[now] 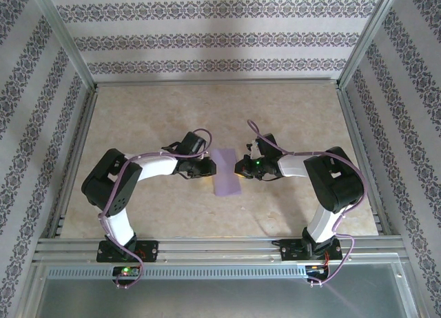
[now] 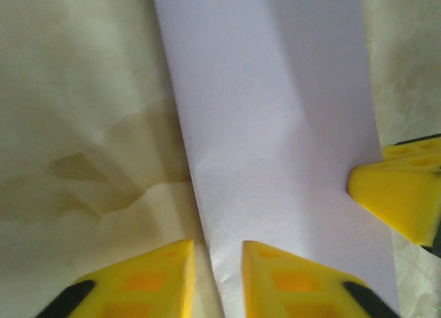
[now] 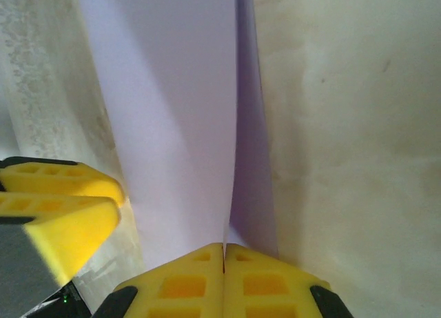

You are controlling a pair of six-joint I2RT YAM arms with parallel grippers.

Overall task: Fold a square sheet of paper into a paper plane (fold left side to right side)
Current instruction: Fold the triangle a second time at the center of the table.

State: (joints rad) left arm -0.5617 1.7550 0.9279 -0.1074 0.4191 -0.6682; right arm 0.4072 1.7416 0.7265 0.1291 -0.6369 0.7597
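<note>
One fold seems done; right fingers (image 3: 186, 283) are pinching the square sheet of paper (image 1: 227, 173), left fingers (image 2: 148, 283) are gaping beside it; plane creases pending.

Nothing legible to report. No text, label, brand or number on the square sheet of paper (image 1: 227, 172), plain lavender in all views. None on the wallpaper (image 1: 220, 41) either, just a repeating ornamental band. Yellow finger pads (image 3: 182, 283) blank, moulded recesses only.
</note>
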